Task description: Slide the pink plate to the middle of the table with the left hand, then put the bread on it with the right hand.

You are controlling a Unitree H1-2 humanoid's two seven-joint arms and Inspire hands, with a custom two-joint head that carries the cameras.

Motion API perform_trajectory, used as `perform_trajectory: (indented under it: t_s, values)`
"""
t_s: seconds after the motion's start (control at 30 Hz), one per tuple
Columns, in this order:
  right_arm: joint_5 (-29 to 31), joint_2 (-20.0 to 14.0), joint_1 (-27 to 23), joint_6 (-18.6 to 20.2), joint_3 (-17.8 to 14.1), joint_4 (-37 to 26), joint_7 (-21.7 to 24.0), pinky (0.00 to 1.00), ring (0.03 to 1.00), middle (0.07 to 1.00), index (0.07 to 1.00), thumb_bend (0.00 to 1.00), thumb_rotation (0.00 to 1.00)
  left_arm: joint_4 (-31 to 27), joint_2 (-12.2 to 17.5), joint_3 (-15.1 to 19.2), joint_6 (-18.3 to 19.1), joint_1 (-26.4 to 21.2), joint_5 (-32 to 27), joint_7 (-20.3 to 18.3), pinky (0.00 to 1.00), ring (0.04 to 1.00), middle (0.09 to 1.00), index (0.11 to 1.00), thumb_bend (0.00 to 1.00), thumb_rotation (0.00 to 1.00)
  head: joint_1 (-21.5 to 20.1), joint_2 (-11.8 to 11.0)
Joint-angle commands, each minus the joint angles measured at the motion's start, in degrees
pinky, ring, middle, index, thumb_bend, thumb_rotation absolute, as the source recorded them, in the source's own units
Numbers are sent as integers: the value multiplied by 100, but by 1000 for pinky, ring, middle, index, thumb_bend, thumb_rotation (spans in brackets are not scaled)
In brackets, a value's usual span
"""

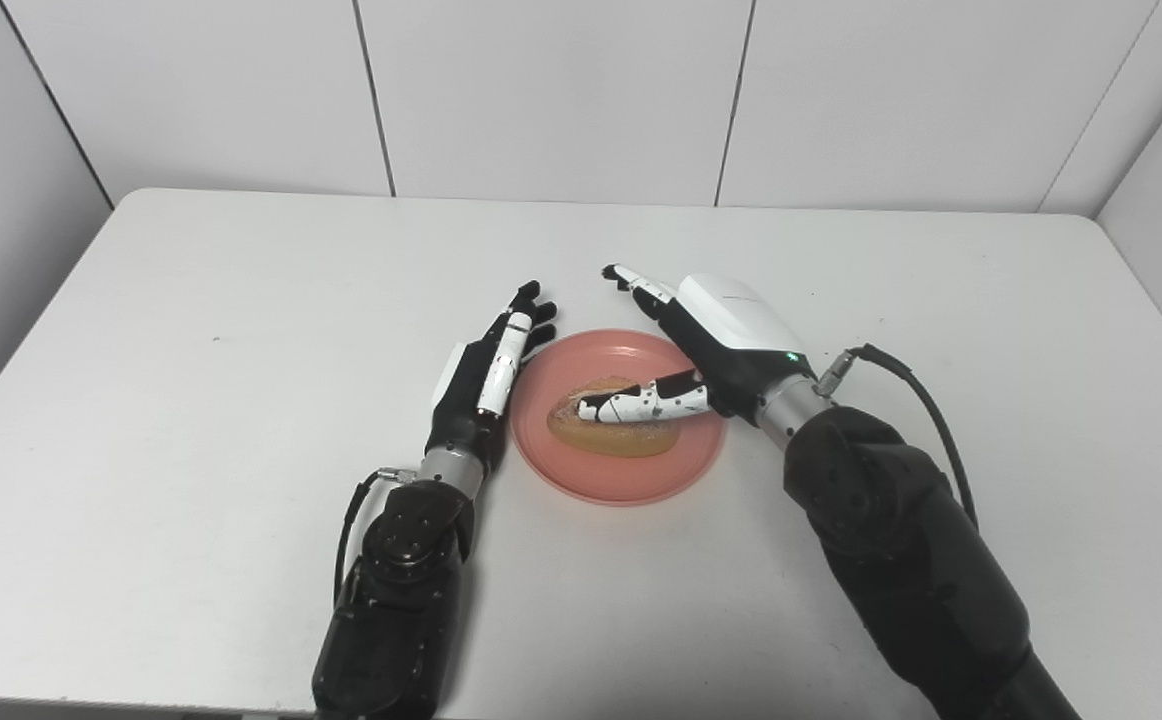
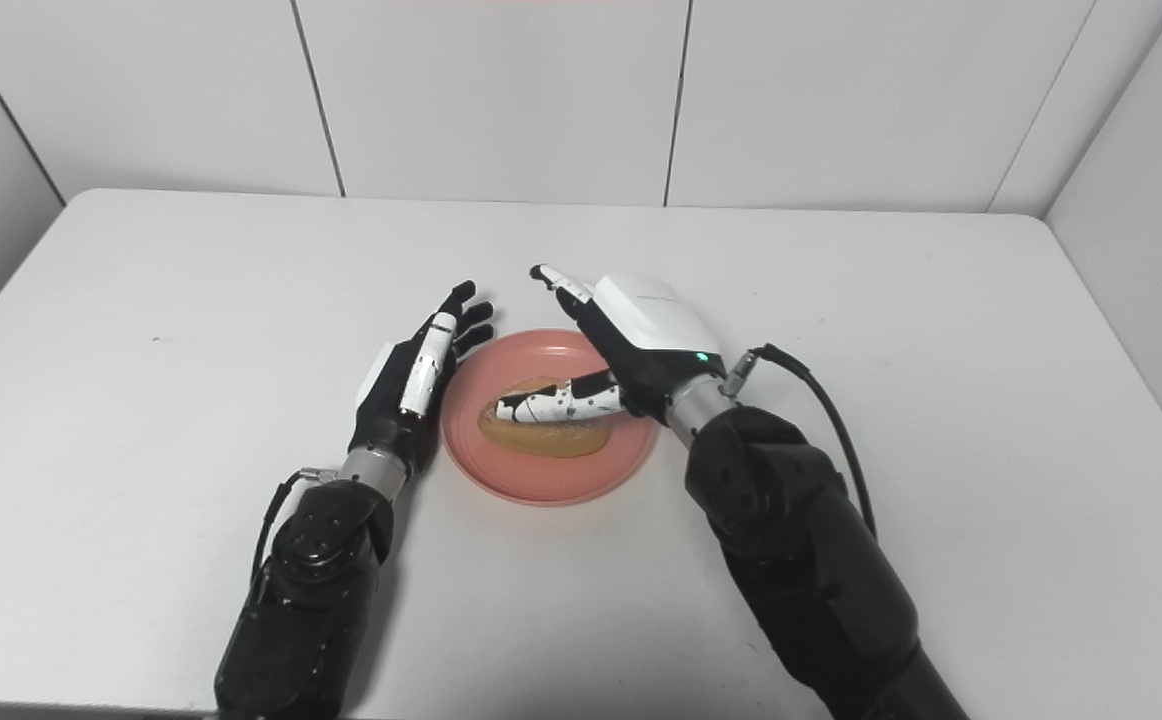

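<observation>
One pink plate (image 1: 631,480) was observed on the white table (image 1: 191,400), near the middle of the tabletop and in front of the robot. It held one piece of bread (image 1: 606,432), an elongated golden-brown roll lying flat on the plate's inner surface, roughly central and running left to right. Nothing else was seen in the plate.

Count of items: one plate, one bread, two robot hands, one table. White panelled walls (image 1: 541,90) enclosed the table on the far side and both flanks.

The right hand (image 1: 716,345) stood over the right and rear part of the plate, back of the hand upward. Its fingers were spread and gripped nothing: one fingertip (image 1: 613,272) extended beyond the far rim, above the table, while the thumb (image 1: 641,402) reached leftward across the top of the bread. Whether the thumb touched the bread or merely lay just above it could not be determined from either view. The bread lay below and to the left of this hand's palm.

The left hand (image 1: 486,375) lay just beside the plate's left rim, fingers extended, apart and pointing away from the robot, holding nothing. Whether its edge touched the rim could not be determined. The bread lay to its right, separated from it by the plate's rim.
</observation>
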Motion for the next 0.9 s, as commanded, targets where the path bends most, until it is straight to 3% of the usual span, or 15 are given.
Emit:
perform_trajectory:
  t_s: [0.0,0.17,0.3,0.57,0.73,0.87]
  values:
    - [111,50,-29,-383,-238,-251,-502,763,893,951,973,889,676,-76,-59,-64,-59,57,151,76,867,907,935,931,348,1000,-11,-11]
    - [571,264,492,-787,-731,-294,-1344,774,911,964,978,817,673,-286,-111,-111,-141,263,430,275,905,930,954,955,368,1000,5,-34]
    - [903,392,872,-766,-1009,-369,-1548,802,914,958,982,763,728,-424,-126,-96,-250,426,504,309,929,947,976,979,367,1000,-3,-45]
    - [1331,650,1542,-1252,-1299,-144,-2340,855,937,975,985,723,992,-624,-87,-40,-384,686,573,310,937,949,973,988,402,1000,-38,-92]
    - [1988,1069,2009,-1793,-1509,135,-2868,916,965,984,986,660,1000,-825,-99,-70,-399,931,644,321,944,956,977,993,394,1000,-43,-119]
    - [2426,1288,2227,-2359,-1532,422,-3027,885,944,969,965,598,1000,-981,-135,-89,-379,1114,725,348,966,971,979,993,415,1000,-85,-120]
